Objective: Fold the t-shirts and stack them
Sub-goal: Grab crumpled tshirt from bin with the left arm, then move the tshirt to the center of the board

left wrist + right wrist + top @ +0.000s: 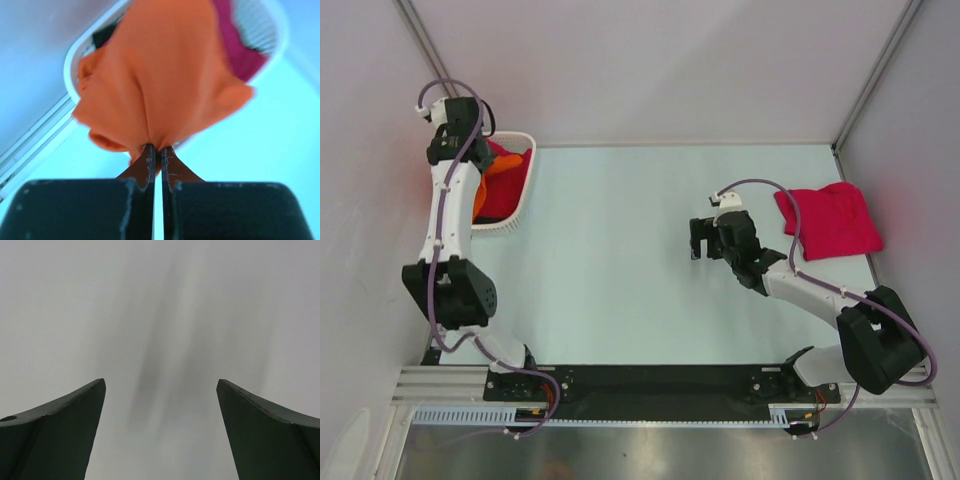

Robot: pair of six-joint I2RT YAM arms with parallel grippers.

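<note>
Fetching step: left claw (pixel 156 150) is clamping orange t-shirt (pixel 160 75) over basket (pixel 512 220), upper left; right claw (pixel 161 385) is gaping, empty. Next, likely: spreading it on desk (pixel 620 260).

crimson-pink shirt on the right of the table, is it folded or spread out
Folded. The crimson-pink shirt lies on the table as a compact, roughly rectangular pad, with no sleeves spread out.
</note>
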